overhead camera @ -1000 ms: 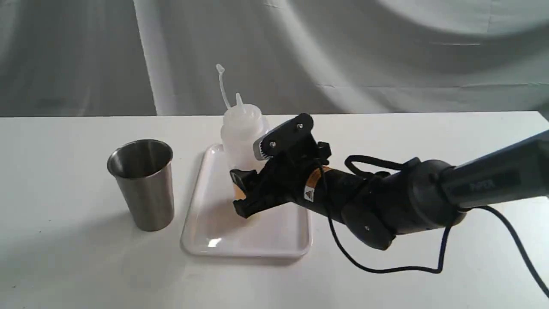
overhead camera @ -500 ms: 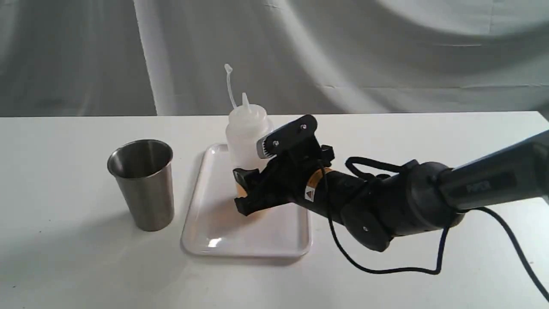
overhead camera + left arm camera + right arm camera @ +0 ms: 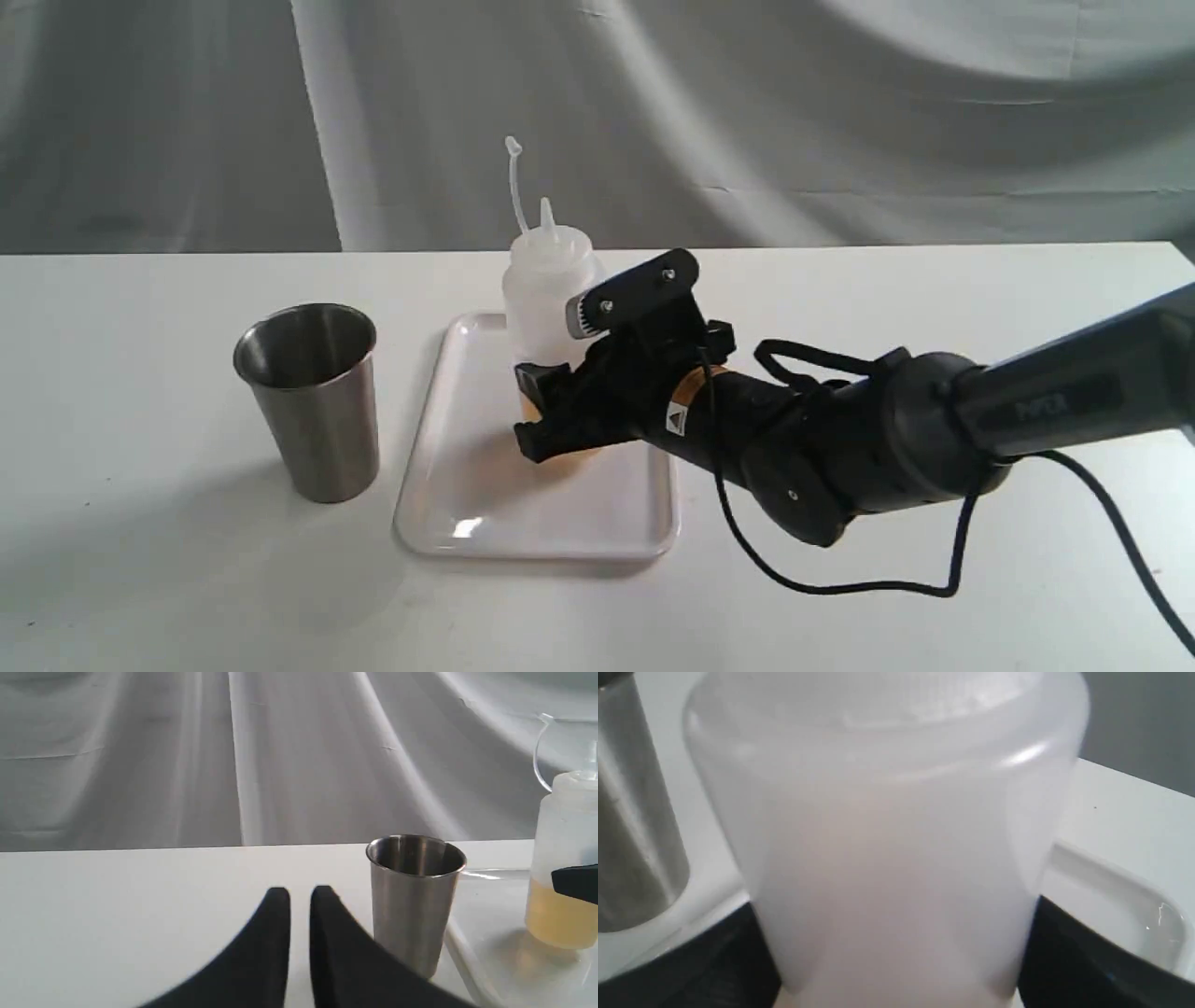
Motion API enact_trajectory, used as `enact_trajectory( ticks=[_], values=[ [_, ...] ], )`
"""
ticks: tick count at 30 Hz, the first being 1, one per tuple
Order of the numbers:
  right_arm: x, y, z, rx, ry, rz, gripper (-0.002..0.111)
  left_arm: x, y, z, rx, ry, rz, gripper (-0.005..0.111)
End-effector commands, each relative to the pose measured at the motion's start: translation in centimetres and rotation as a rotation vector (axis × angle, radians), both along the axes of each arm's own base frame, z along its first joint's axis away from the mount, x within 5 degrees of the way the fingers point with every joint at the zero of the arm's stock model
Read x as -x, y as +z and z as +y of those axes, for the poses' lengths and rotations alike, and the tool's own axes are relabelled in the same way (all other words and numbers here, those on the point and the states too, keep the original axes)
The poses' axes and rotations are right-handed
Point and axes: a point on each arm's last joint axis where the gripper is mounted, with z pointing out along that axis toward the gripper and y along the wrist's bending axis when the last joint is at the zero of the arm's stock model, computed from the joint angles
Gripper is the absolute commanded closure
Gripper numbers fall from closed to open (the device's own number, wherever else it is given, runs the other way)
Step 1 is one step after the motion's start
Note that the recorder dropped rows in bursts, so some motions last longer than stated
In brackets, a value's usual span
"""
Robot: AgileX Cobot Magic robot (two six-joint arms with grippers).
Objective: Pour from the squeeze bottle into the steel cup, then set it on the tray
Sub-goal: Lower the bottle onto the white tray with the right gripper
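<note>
The steel cup, left of centre in the exterior view, is brushed grey metal with a dull sheen. The squeeze bottle is translucent, milky plastic, smooth-walled. The tray is glossy white plastic catching a bright glint. The table looks matt white; the backdrop is creased grey cloth.

Squeeze bottle upright on tray; steel cup beside.

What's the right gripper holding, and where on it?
The squeeze bottle, gripped by the right gripper around its lower body, at the amber liquid level.
</note>
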Motion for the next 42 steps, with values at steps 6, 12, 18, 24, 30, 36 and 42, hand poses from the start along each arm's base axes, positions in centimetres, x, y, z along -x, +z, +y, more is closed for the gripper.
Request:
enact_trajectory(
  ticks=[6,12,18,24,30,36,42],
  values=[
    [-0.03,0.83,0.51,-0.020,0.003,-0.021,0.062,0.02,-0.11,0.00,0.008,0.001,-0.002,0.098],
    [0.01,0.81,0.59,-0.019,0.005,-0.018,0.062,0.02,-0.11,0.00,0.008,0.001,-0.002,0.098],
    [0.05,0.74,0.61,-0.018,0.001,-0.010,0.062,0.02,-0.11,0.00,0.004,0.000,-0.002,0.098],
    [0.05,0.74,0.61,-0.018,0.001,-0.010,0.061,0.02,-0.11,0.00,0.004,0.000,-0.002,0.098],
    [0.05,0.74,0.61,-0.019,0.000,-0.010,0.048,0.02,-0.11,0.00,0.007,0.001,-0.002,0.098],
    [-0.01,0.75,0.51,-0.032,-0.018,-0.005,0.024,0.02,-0.11,0.00,0.007,0.001,-0.002,0.098],
    [-0.01,0.75,0.51,-0.032,-0.018,-0.005,0.011,0.02,-0.11,0.00,0.004,0.000,-0.002,0.098]
  ],
)
